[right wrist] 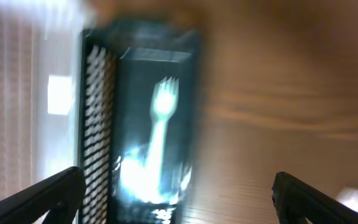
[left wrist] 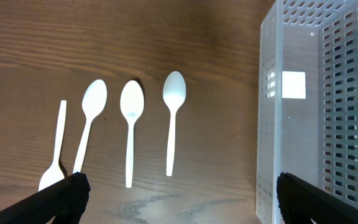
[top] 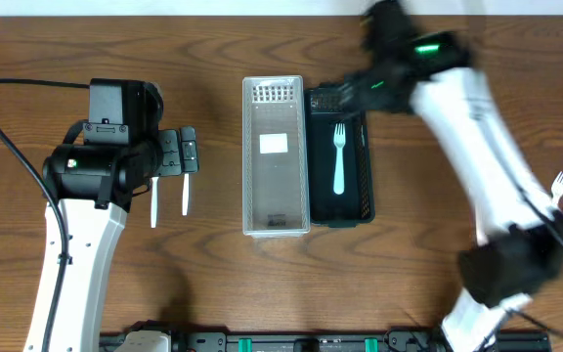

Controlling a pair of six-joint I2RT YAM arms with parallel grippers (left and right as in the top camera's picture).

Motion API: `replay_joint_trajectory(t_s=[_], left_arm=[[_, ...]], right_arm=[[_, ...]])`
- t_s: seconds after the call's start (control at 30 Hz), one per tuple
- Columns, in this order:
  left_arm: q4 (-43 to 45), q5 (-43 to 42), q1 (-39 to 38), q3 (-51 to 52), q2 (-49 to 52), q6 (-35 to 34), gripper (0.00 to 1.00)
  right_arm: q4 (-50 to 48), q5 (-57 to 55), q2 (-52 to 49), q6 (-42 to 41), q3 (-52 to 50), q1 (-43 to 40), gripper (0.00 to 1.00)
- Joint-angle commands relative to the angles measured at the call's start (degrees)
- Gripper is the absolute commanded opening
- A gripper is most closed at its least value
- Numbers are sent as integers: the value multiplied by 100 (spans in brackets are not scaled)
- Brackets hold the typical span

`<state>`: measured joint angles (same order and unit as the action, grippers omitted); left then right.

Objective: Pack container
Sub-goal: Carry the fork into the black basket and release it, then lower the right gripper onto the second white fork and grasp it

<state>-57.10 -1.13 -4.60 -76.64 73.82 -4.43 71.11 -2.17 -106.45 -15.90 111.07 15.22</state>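
Three white plastic spoons [left wrist: 129, 124] flat on bench [left wrist: 30, 50] just ahead of left tool [left wrist: 182, 186], side by side, bowls away, handles toward it. One more thin utensil [left wrist: 59, 134] at their left, near end half hidden under the tool, type unclear. Left tool spread wide, nothing in it.

Judged v. light, thin, a bit springy, slick on wood; prone to skid or flip if pinched at the bowl. Best taken across mid-handle, straddling the narrow shaft, pressing down to bench first. Gaps betw. spoons small, so risk of nudging a neighbour; rightmost spoon [left wrist: 173, 118] w/ most free room.

Next out: clear slotted bin [left wrist: 269, 112], no cutlery visible inside, tall thin wall close on the right and easy to clip. Lift above rim, then drop in lengthwise.

Hard against its far side, black bin [top: 368, 181] w/ one pale fork [top: 339, 156] lying lengthwise inside.

Farthest: right tool [right wrist: 179, 183] above black bin's far end, heavily blurred, fingers wide apart, empty. Lone fork [top: 560, 184] near right bench edge, well apart. Plenty of bare bench around both bins.
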Motion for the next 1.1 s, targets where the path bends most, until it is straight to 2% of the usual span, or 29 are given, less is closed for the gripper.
replay_joint_trajectory(t_s=[0.0, 0.17, 0.33, 0.5, 0.67, 0.87, 1.07], left_arm=[[-28, 11, 13, -109, -9, 72, 98], [-26, 11, 13, -109, -9, 74, 98], [-24, 11, 13, -109, -9, 72, 98], [42, 11, 13, -109, -9, 72, 98], [57, 11, 13, -109, -9, 72, 98], [52, 11, 13, -109, -9, 72, 98], [55, 11, 13, -92, -9, 72, 98]], right_arm=[[358, -385, 514, -55, 129, -981, 99], [1123, -343, 514, 313, -155, -2376, 99], [704, -11, 516, 739, -1370, -3115, 99], [-326, 201, 514, 977, -3023, -3248, 99], [-1569, 201, 507, 1093, -4247, -3241, 99], [-2590, 205, 507, 1386, -4937, -3241, 99], [-2933, 203, 507, 1384, -5285, -3244, 99]])
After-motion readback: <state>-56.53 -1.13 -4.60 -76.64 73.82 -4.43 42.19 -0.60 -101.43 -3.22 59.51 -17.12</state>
